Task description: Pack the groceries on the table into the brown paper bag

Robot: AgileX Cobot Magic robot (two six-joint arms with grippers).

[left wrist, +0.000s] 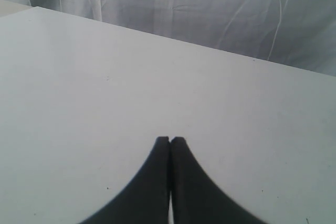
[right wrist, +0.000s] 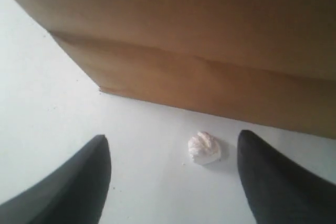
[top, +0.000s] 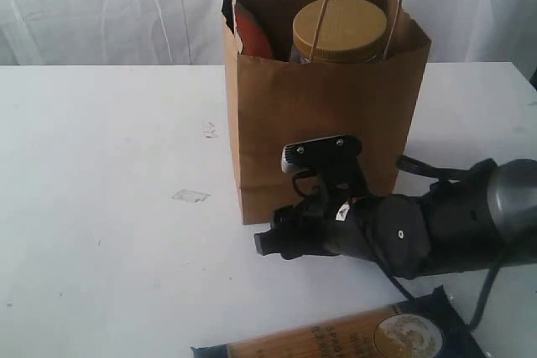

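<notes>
Left jaws: I see them pressed together over desk [left wrist: 79, 77].
Right jaws: spread, empty, at bag's [top: 319, 140] base, white bit [right wrist: 205, 148] between.
Bag: upright, holding jar [top: 340, 29], pouch [top: 252, 35].
Packet [top: 352, 337]: flat on desk, outside bag.

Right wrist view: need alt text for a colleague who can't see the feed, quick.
The right pincer stands open low over the white table, its two dark fingers spread either side of a small white lump lying on the tabletop, touching neither. Just beyond, the brown paper bag fills the upper part of the picture with its lower wall.
</notes>
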